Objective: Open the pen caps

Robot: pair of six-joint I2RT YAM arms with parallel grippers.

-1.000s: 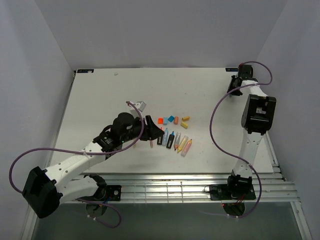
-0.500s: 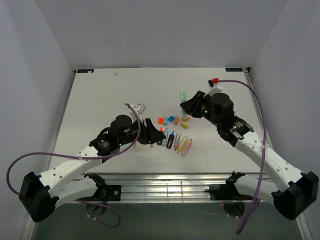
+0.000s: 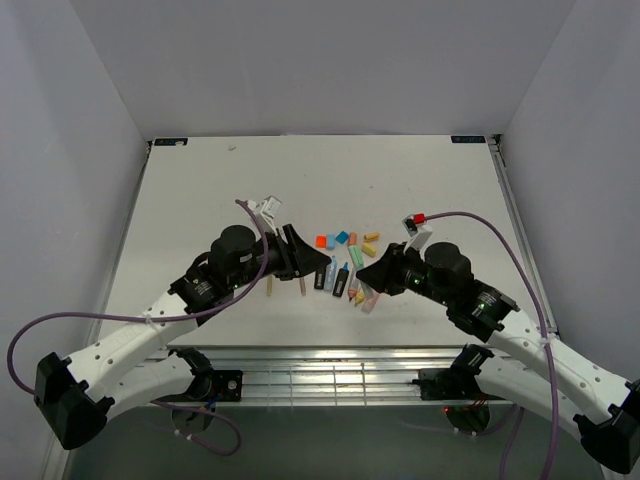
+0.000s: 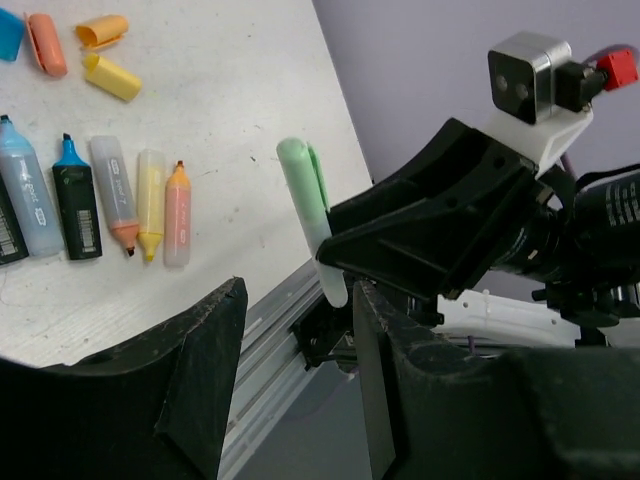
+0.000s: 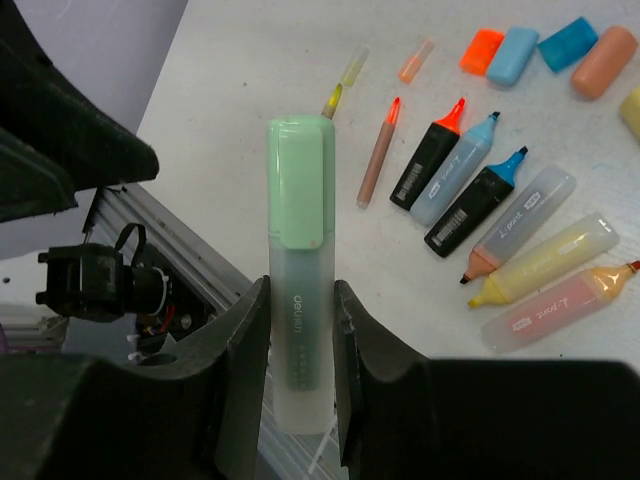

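One green highlighter [image 5: 298, 300] sits clamped in the right pincer [image 5: 298, 340]; left pincer [image 4: 295, 320] gapes empty.

White table [image 3: 200, 180]: uncapped highlighters [image 3: 340, 279], loose pen caps [image 3: 342, 237]

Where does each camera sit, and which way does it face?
Top external: above and behind the arms, looking down on the table; both arms show.
Left wrist: on the left arm, looking past its own fingers toward the right gripper.
Right wrist: on the right arm, looking along its fingers at the pens below.
Shared: both wrist views show the green highlighter the right gripper holds.
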